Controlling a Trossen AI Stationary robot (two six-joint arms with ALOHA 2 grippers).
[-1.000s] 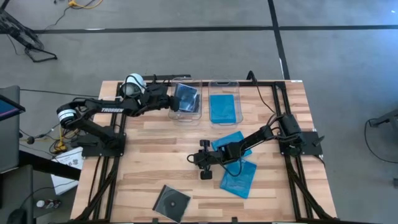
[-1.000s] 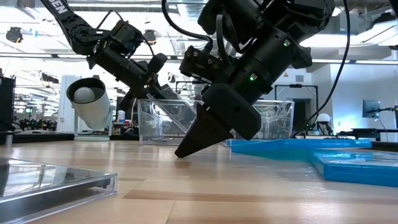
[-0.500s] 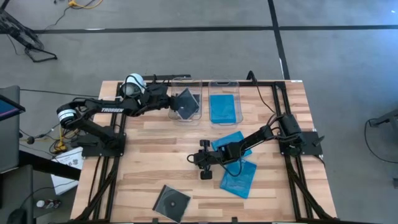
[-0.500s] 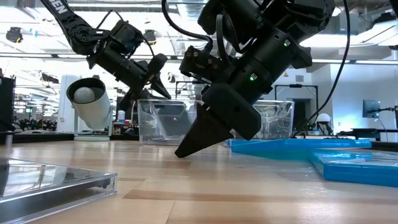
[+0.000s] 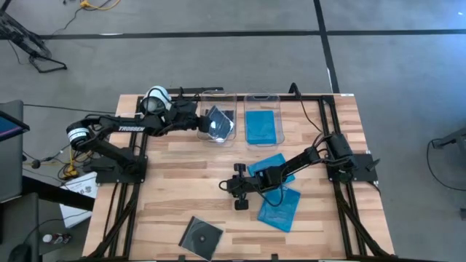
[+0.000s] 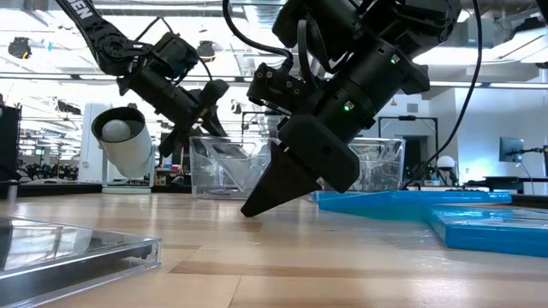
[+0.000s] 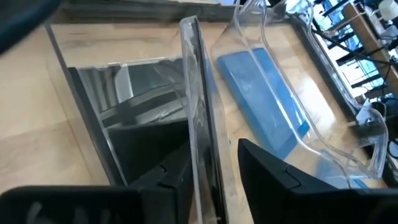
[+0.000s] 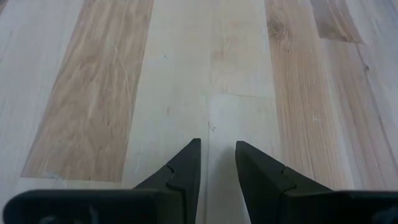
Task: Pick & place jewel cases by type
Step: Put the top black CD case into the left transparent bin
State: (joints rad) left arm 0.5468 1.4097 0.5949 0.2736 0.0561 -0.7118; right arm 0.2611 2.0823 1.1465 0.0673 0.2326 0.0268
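Note:
My left gripper (image 5: 206, 121) (image 7: 212, 146) reaches from the table's left over the left clear tub (image 5: 231, 140) at the far edge and is shut on a clear/black jewel case (image 5: 220, 124). In the left wrist view this case (image 7: 196, 93) shows edge-on, reaching into the tub. My right gripper (image 5: 227, 186) (image 8: 217, 144) (image 6: 248, 208) is partly open and points down at bare wood mid-table; whether its tips touch the wood, I cannot tell. Two blue jewel cases (image 5: 273, 166) (image 5: 279, 208) lie flat beside it. Another clear/black case (image 5: 202, 236) (image 6: 68, 244) lies flat near the near edge. My left gripper pinches the clear/black case between its two fingers, one on each flat face, at the edge nearest the gripper (image 7: 202, 180). The fingers (image 7: 267, 168) come slanting down from the table's left. The case is held slanted inside the tub; whether it touches the tub floor is hidden.
The right clear tub (image 5: 262, 97) beside the left one holds a blue case (image 5: 262, 125) lying flat. A white cylinder (image 5: 155, 98) stands at the far left corner. Black frame rails run along both side edges. Bare wood lies between the tubs and the near case.
My left gripper has rolled at the wrist over the left tub while staying in place. The clear/black case has turned with it, from one slant to another in the tub. My right arm has kept still.

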